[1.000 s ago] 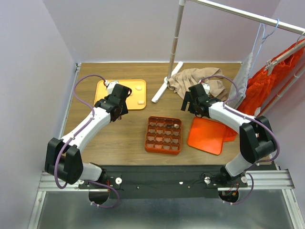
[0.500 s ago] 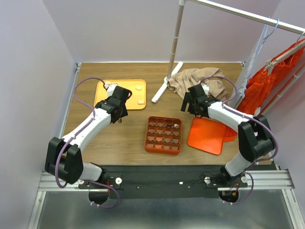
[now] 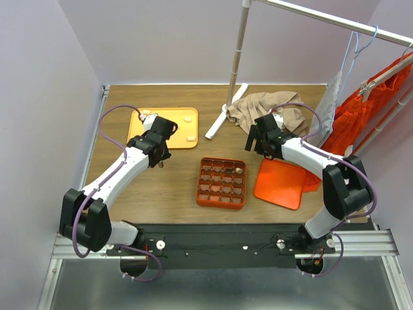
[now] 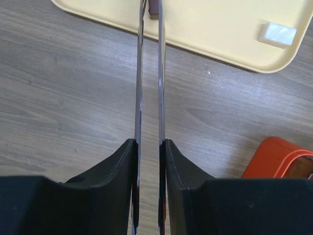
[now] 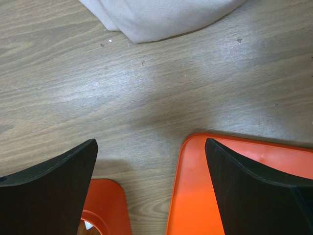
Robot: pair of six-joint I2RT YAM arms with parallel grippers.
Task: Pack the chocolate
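Currently, item one: a brown chocolate lump [image 4: 154, 10] is being pinched between the tips of the left gripper [image 4: 150, 6], whose thin fingers are standing almost together. The lump is running off the upper edge of the left wrist view, so its full shape cannot be told. At least three white chocolate lumps [image 3: 187, 119] are lying on the yellow tray [image 3: 175, 115] at the far left of the table [image 3: 161, 187]. One more white lump [image 3: 239, 170] is sitting in a far-right cell of the orange gridded box [image 3: 200, 184]; what the darker cells are holding is too small to tell. The right gripper [image 5: 150, 143] is hanging wide apart, holding nothing, over bare wood between the box and the flat orange tray [image 3: 281, 184], near a beige cloth [image 3: 264, 108]. Against a second ago, the left gripper is sitting slightly nearer, at the yellow tray's near edge. The right arm, box and trays are lying unchanged.
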